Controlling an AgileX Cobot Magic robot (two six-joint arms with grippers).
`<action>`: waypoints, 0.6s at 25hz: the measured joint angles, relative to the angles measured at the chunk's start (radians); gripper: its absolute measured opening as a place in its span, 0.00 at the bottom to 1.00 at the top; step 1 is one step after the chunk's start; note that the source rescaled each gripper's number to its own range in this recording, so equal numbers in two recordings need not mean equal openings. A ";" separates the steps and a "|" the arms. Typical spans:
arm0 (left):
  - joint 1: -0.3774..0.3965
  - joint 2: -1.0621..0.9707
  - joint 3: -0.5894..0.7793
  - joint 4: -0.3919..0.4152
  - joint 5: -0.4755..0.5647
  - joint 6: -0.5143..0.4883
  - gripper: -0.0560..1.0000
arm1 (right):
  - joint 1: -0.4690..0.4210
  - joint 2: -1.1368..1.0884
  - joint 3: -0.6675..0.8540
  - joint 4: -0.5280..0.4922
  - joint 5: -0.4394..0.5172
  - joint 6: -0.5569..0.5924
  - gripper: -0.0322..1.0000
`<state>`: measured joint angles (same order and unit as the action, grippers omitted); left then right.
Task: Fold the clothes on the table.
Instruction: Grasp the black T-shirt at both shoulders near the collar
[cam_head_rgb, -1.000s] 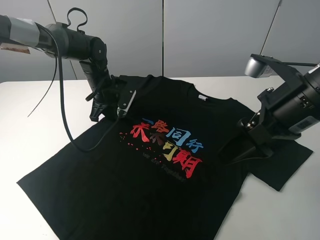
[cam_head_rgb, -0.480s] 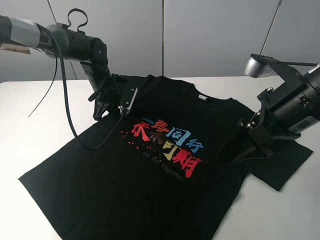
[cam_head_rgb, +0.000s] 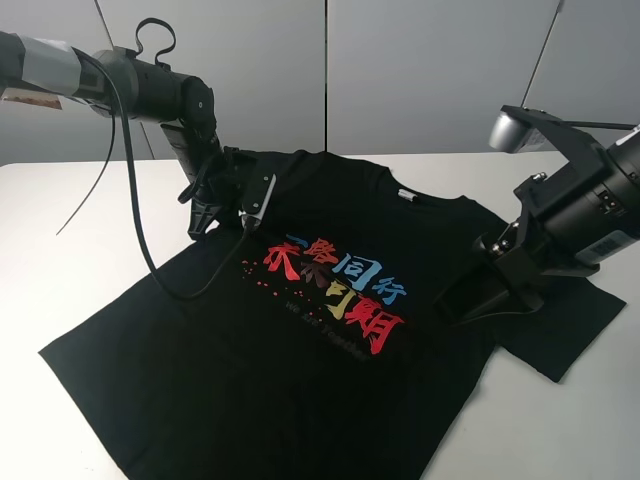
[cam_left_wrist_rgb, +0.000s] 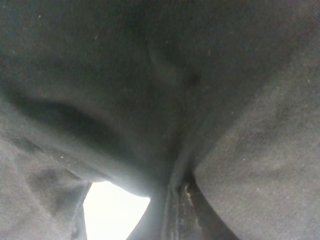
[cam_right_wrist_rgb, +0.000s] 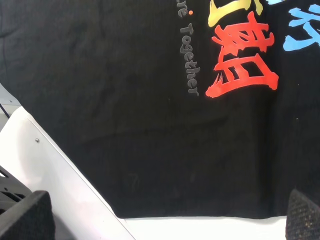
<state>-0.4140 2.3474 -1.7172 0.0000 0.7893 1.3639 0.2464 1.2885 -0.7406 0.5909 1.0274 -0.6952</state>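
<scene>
The black T-shirt lies spread face up on the white table, its red, blue and yellow characters toward the middle and its white neck label at the back. My left gripper sits at the shirt's left shoulder, shut on bunched black cloth that fills the left wrist view. My right gripper hovers over the shirt's right side near the sleeve. It is open, with both fingertips wide apart over the shirt and its edge.
Grey wall panels stand behind the table. A black cable hangs from the left arm and trails onto the shirt. Bare table shows beside the shirt's edge, and at the front right.
My left gripper has moved slightly right and back with the cloth, and the shirt's near left corner has slid a little to the right. The right gripper stayed in place.
</scene>
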 joint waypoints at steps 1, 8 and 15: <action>0.000 0.000 0.000 0.000 0.000 0.000 0.05 | 0.000 0.000 0.000 0.000 0.000 0.000 1.00; 0.000 0.000 0.000 0.000 0.004 0.000 0.05 | 0.000 0.000 0.000 0.000 -0.002 0.000 1.00; 0.000 0.000 0.000 0.000 0.020 0.040 0.05 | 0.000 0.011 0.000 -0.006 -0.002 -0.003 1.00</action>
<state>-0.4140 2.3474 -1.7172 0.0000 0.8097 1.4043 0.2464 1.2993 -0.7406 0.5847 1.0252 -0.6984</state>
